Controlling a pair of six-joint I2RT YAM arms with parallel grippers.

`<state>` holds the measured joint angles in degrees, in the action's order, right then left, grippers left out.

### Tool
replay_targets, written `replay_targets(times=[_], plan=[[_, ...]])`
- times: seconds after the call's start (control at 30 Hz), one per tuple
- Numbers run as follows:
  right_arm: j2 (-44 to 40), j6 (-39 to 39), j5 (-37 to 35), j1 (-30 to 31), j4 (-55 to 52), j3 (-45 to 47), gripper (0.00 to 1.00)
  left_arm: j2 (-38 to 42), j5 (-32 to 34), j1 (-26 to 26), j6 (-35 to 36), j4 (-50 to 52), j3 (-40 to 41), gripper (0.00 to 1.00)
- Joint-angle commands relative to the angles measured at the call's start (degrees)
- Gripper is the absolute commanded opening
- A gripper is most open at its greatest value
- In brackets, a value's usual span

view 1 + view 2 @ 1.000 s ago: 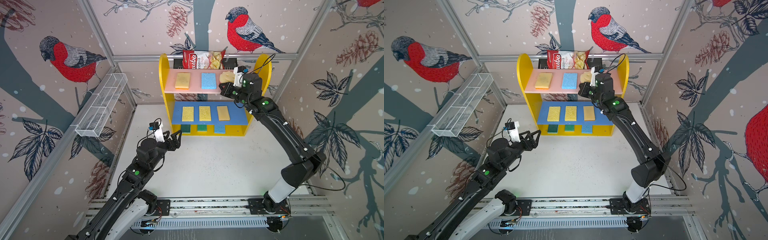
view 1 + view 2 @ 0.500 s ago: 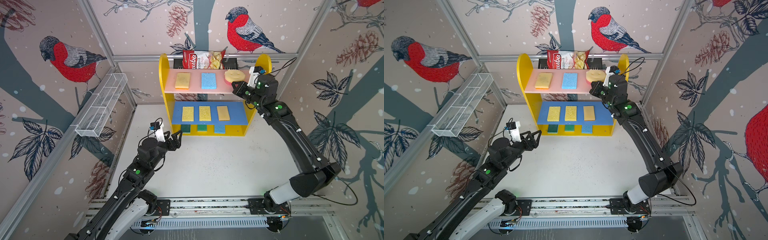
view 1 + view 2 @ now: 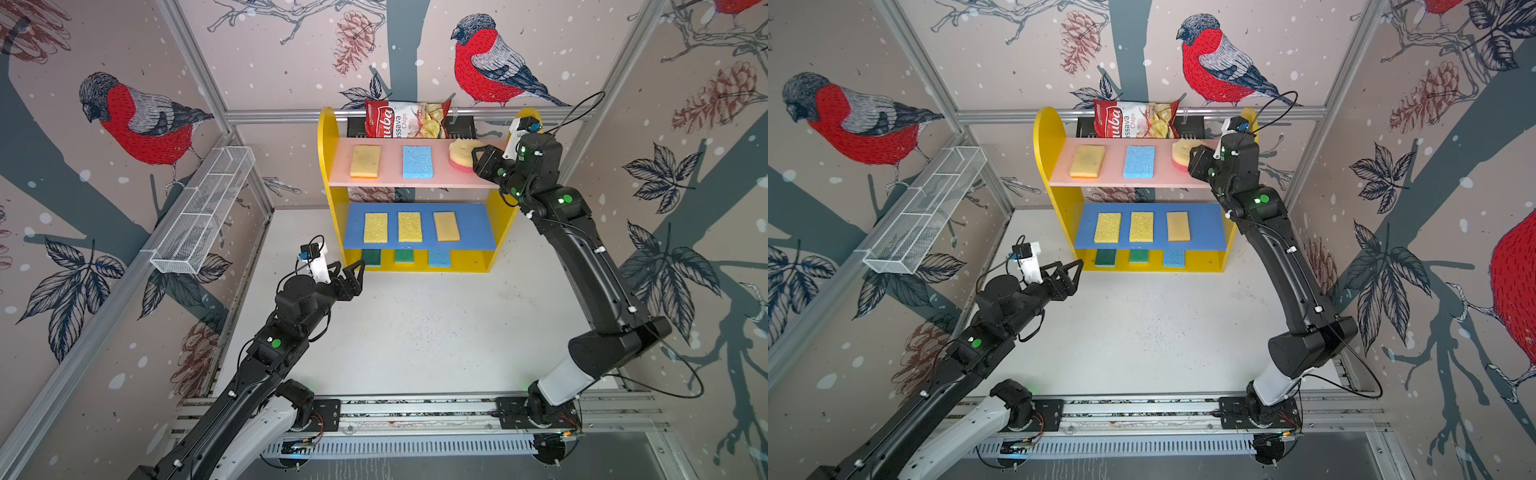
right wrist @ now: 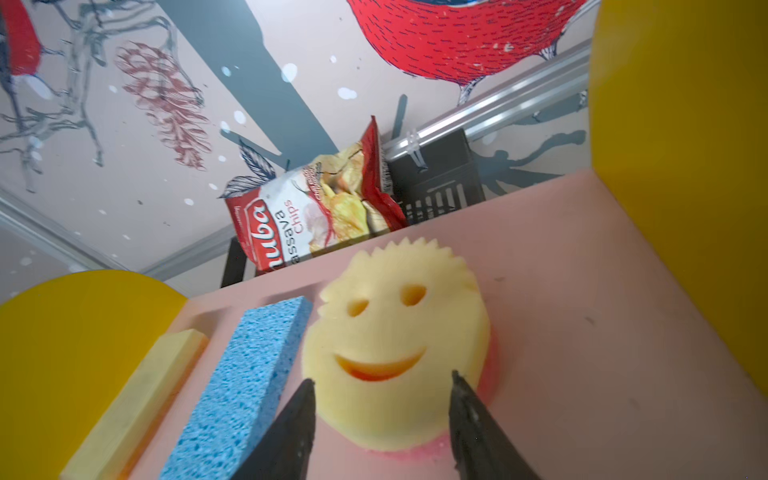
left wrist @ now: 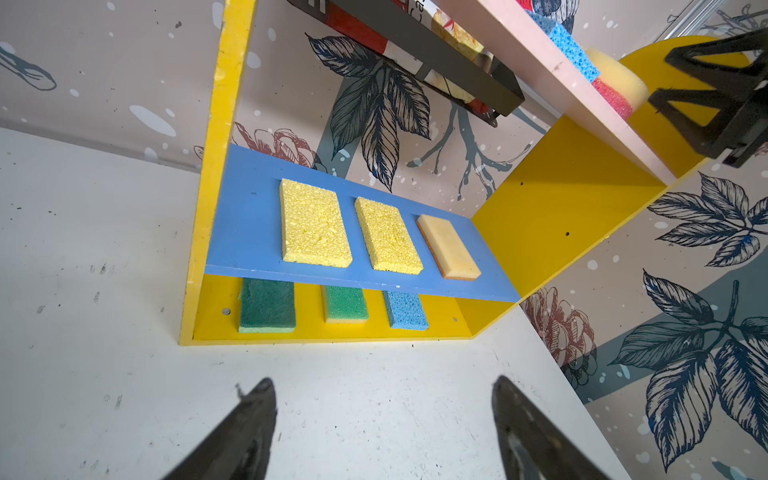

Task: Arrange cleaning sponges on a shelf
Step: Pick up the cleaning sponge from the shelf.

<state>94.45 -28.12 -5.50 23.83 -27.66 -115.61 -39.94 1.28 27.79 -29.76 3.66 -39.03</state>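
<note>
My right pincer (image 4: 382, 376) stands parted at the near edge of the round yellow-and-pink smiley sponge (image 4: 395, 316). The sponge lies flat, mid-frame, on the pink top board (image 4: 561, 291) of the shelf (image 4: 685, 166). Behind it, upper centre, a red chips bag (image 4: 291, 224) reads "uba" and "assava Chips". My left pincer (image 5: 383, 379) gapes wide over the tabletop (image 5: 374, 428).
</note>
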Motion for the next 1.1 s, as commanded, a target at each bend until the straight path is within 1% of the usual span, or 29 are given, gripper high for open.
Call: replay_targets(times=[0.0,0.17,0.27,0.43,0.47,0.5,0.6,0.67,0.7,0.77,0.9,1.07], plan=[[0.8,1.4,-2.1,-0.5,-0.1,-1.3,0.6,0.7,0.3,-0.1,0.7,-0.9,-0.1,0.8],[2.0,-0.2,-0.9,-2.0,-0.1,-1.6,0.66,0.8,0.5,-0.1,0.7,-0.9,0.1,0.8],[3.0,-1.6,1.1,-3.3,-0.2,-1.8,0.67,0.3,0.3,-0.1,0.8,-1.2,0.1,0.8],[4.2,-2.7,2.4,-4.7,-0.6,-2.9,0.67,-0.2,0.2,-0.2,1.1,-1.4,-0.2,0.8],[4.3,-2.9,3.4,-4.9,-0.3,-2.9,0.65,-0.2,0.1,-0.1,1.3,-1.4,-0.2,0.8],[4.6,-3.1,4.5,-5.1,-0.2,-3.0,0.6,-0.3,0.2,-0.1,1.4,-1.4,-0.2,0.8],[5.3,-4.0,7.4,-5.1,-0.1,-3.3,0.39,-0.3,0.3,-0.1,1.5,-1.3,-0.4,0.8],[5.5,-4.4,8.5,-5.1,-0.1,-2.9,0.31,-0.2,0.3,-0.2,1.5,-1.3,-0.4,0.8],[5.5,-4.5,8.9,-5.1,-0.1,-2.7,0.28,-0.2,0.4,-0.1,1.5,-1.3,-0.4,0.8],[5.3,-4.6,9.5,-5.1,0.0,-2.3,0.25,-0.1,0.4,-0.1,1.6,-1.1,-0.5,0.8],[4.4,-4.6,9.7,-5.1,0.1,-1.4,0.14,0.0,0.4,-0.1,1.7,-0.8,-0.7,0.8],[2.6,-4.6,9.5,-5.1,0.5,-0.7,0.1,-0.1,0.1,-0.1,1.4,-1.0,-0.8,0.8]])
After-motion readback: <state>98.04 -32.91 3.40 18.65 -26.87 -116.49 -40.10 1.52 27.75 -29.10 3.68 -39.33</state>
